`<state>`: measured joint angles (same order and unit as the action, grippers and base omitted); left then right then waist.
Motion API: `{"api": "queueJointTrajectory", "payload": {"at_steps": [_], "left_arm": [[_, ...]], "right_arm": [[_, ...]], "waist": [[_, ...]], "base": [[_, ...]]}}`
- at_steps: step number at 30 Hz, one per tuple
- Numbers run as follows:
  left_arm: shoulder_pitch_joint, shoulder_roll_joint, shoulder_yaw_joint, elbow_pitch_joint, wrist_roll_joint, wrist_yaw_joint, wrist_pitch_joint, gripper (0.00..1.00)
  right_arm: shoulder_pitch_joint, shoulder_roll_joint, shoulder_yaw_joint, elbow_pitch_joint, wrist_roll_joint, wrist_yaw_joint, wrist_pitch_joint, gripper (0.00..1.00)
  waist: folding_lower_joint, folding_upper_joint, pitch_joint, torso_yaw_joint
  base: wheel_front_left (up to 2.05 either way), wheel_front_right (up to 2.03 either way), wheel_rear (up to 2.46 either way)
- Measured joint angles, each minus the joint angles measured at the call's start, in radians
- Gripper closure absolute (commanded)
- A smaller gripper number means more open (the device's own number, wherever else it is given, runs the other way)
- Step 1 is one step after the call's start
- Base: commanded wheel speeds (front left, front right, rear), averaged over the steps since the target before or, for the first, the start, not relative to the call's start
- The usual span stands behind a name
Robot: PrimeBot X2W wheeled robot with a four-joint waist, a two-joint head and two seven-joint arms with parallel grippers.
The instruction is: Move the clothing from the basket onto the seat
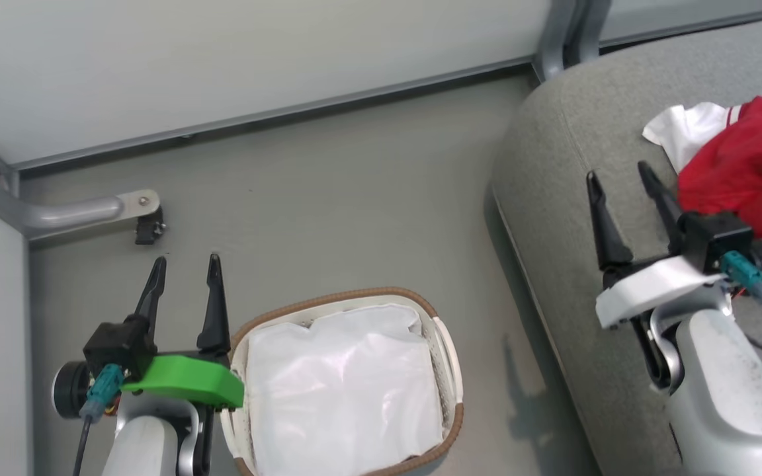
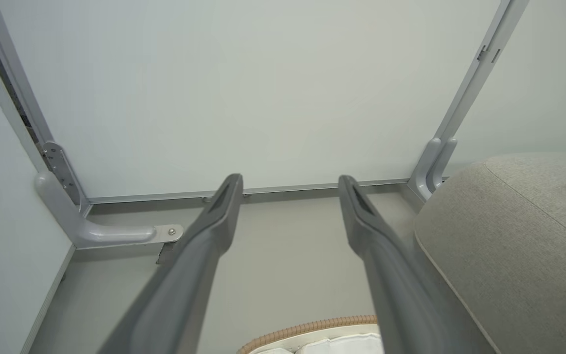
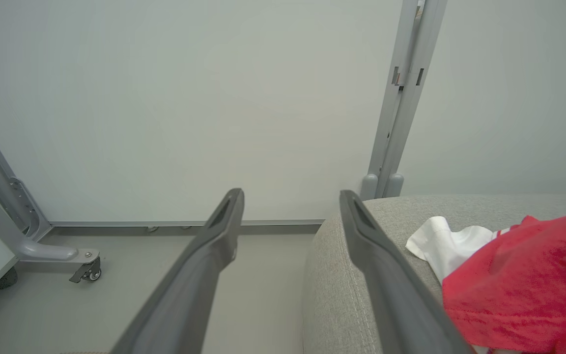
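The red clothing with a white panel lies heaped on the grey seat at the right; it also shows as clothing on the seat in the right wrist view. My right gripper hangs open over the seat, just left of the garments, holding nothing. The basket stands on the floor at bottom centre, holding just its white liner. My left gripper is open beside the basket's left rim, nothing between its fingers. The basket rim peeks in below.
Pale partition walls close the back and left. A grey partition foot with a caster juts onto the floor beyond my left gripper. A post stands by the seat's far corner. Bare floor lies between basket and wall.
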<state>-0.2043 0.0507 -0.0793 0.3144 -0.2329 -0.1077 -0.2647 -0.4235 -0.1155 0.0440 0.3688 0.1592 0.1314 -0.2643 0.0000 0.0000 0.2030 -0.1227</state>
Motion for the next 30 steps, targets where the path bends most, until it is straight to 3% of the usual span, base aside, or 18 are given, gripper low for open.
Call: {"api": "queueJointTrajectory", "payload": {"at_steps": [16,30], "left_arm": [[0.152,-0.001,0.049,-0.014,0.002,0.056,0.000,0.00],[0.227,-0.001,0.061,-0.022,-0.017,0.062,0.000,0.00]], "right_arm": [[0.163,0.043,0.000,0.035,-0.002,0.000,0.000,0.00],[0.231,0.061,-0.011,0.036,0.006,0.000,0.000,0.00]], "waist": [[-0.0001,0.0000,-0.131,0.057],[-0.0001,0.0000,-0.176,0.066]], "base": [[0.00,0.00,0.00],[0.00,0.00,0.00]]}}
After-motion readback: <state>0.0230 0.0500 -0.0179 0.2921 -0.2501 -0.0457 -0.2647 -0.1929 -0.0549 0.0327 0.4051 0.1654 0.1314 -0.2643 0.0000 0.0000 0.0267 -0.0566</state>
